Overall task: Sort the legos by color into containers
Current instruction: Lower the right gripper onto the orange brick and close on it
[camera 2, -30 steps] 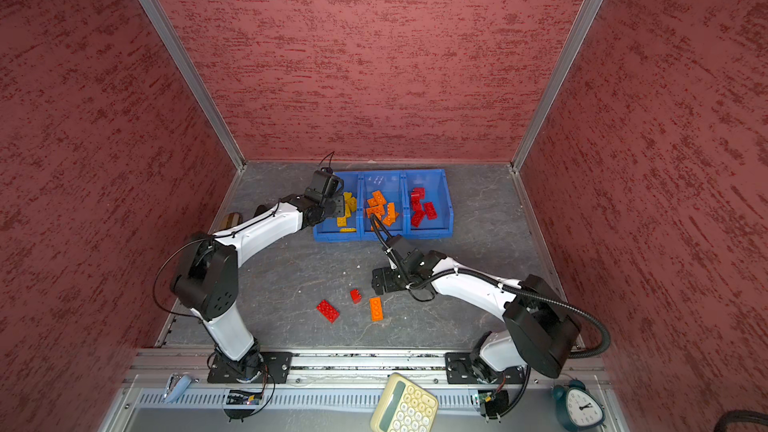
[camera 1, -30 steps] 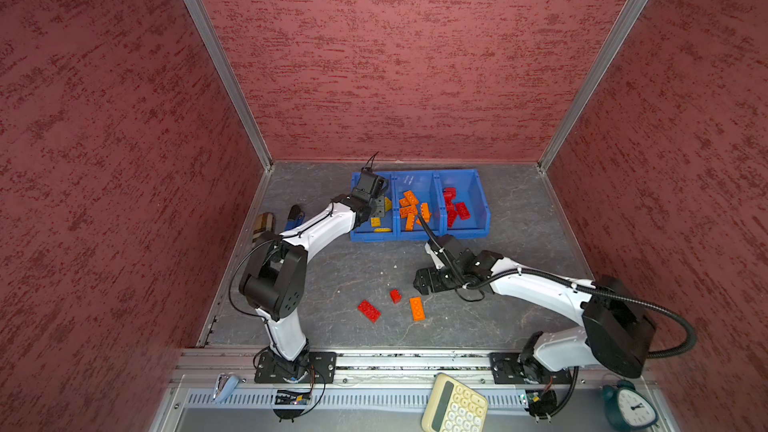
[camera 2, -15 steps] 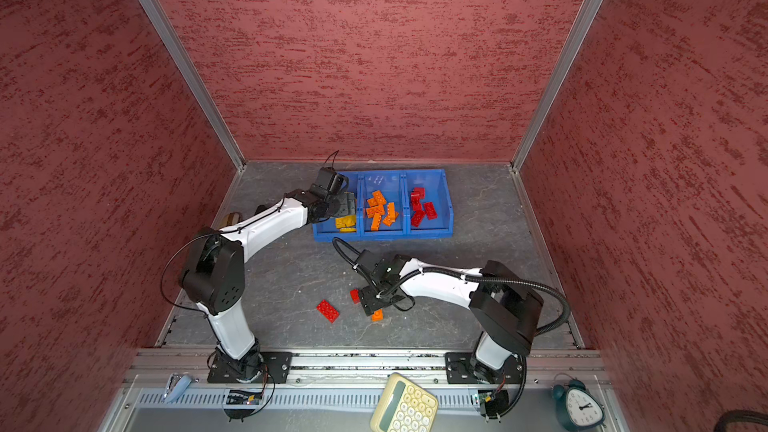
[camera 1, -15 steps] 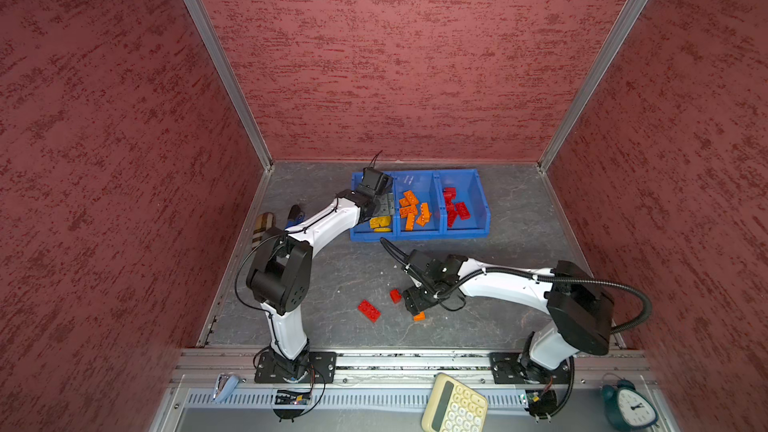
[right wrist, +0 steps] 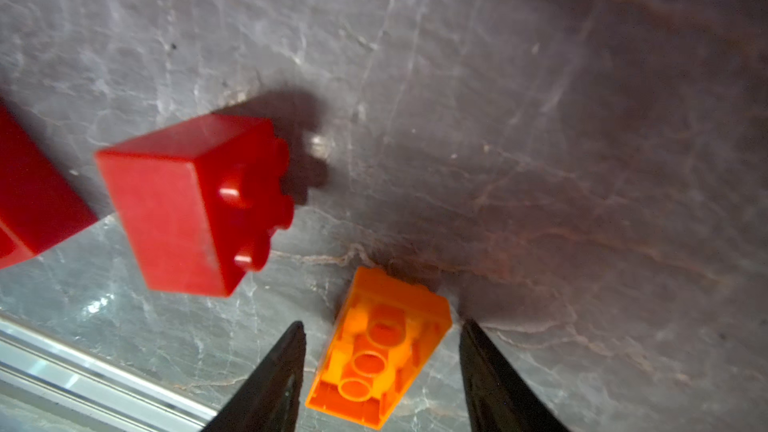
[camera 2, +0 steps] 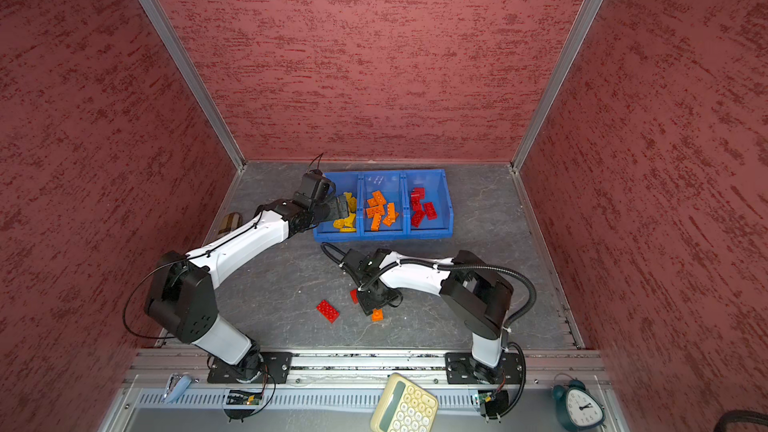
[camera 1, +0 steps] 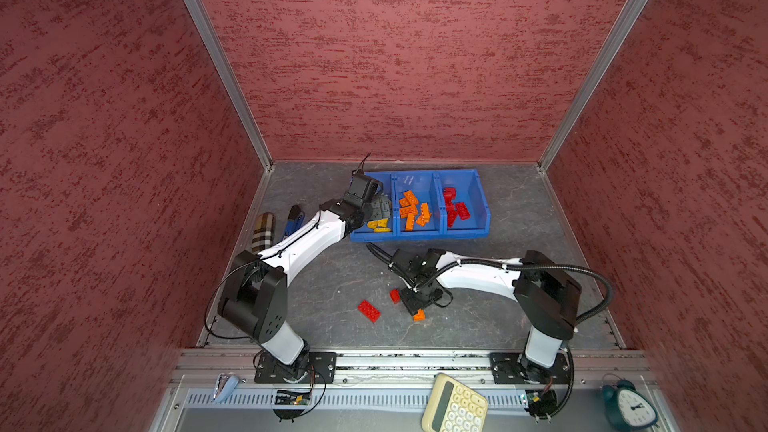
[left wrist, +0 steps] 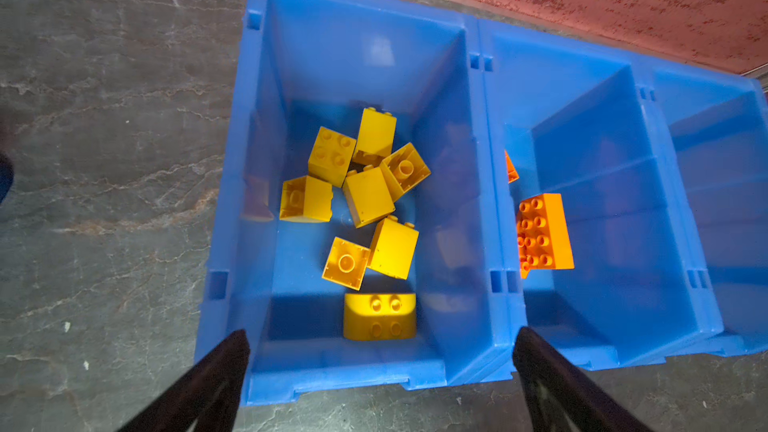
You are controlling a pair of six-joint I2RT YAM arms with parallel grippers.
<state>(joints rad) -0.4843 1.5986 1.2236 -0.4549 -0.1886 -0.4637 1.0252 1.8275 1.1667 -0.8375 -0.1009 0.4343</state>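
Right claw (right wrist: 382, 322) straddles orange brick (right wrist: 384, 351) on table (right wrist: 540, 118), jaws apart, not yet gripping; brick sits skewed, so closing may twist it loose; left claw (left wrist: 381, 331) hangs released over yellow-brick bin (left wrist: 249, 201).

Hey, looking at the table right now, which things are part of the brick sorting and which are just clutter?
Part of the job:
- blue bins
- yellow bricks, orange bricks and red bricks, already binned
- on the table: long red brick, small red brick, loose orange brick

Just lying about:
- calculator
- alarm clock
- plaid roll
- blue-handled item
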